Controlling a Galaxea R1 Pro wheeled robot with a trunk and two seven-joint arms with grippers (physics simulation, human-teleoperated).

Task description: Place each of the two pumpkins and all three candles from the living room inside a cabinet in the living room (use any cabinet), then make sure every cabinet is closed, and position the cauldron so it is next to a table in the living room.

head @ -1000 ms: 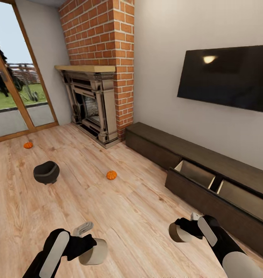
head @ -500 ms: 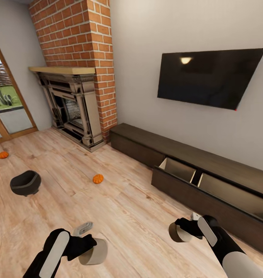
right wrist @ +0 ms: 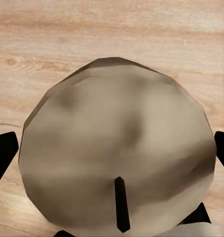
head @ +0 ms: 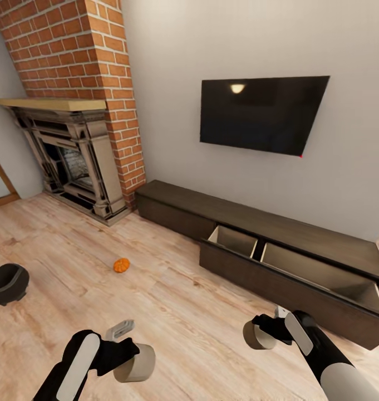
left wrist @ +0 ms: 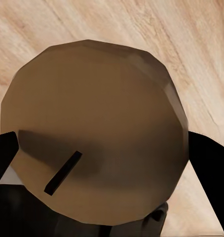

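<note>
Each gripper holds 1 candle. The left gripper (head: 134, 361) is clamped on a beige candle (head: 136, 363) low over the floor (head: 172, 312), and the left wrist view shows the candle (left wrist: 94, 133) end-on, wick toward the camera, with a dark finger at each flank. The right gripper (head: 255, 335) grips a second candle (head: 254, 336) the same way; in the right wrist view that candle (right wrist: 117, 148) sits squarely between the 2 fingers. These are short, stiff cylinders, probably light, with smooth rounded sides that could slip or roll if the squeeze is off-centre, so holding across the middle of the body, as both grippers do, looks right. The cabinet (head: 300, 239) runs along the wall under the TV (head: 261, 114), and its long drawer (head: 284, 278) stands pulled out, pale inside, just ahead of the right arm; it seems the natural place to set both candles, lowered close to the drawer floor so they do not tip and roll. 1 pumpkin (head: 121, 265) lies on the floor between the fireplace (head: 72, 161) and the drawer's near corner; small, hard and ribbed, it would likely take best across its widest part. The cauldron (head: 5, 283) sits at the floor's left edge of the head view, bulky and likely heavy, best gripped at its rim.
</note>
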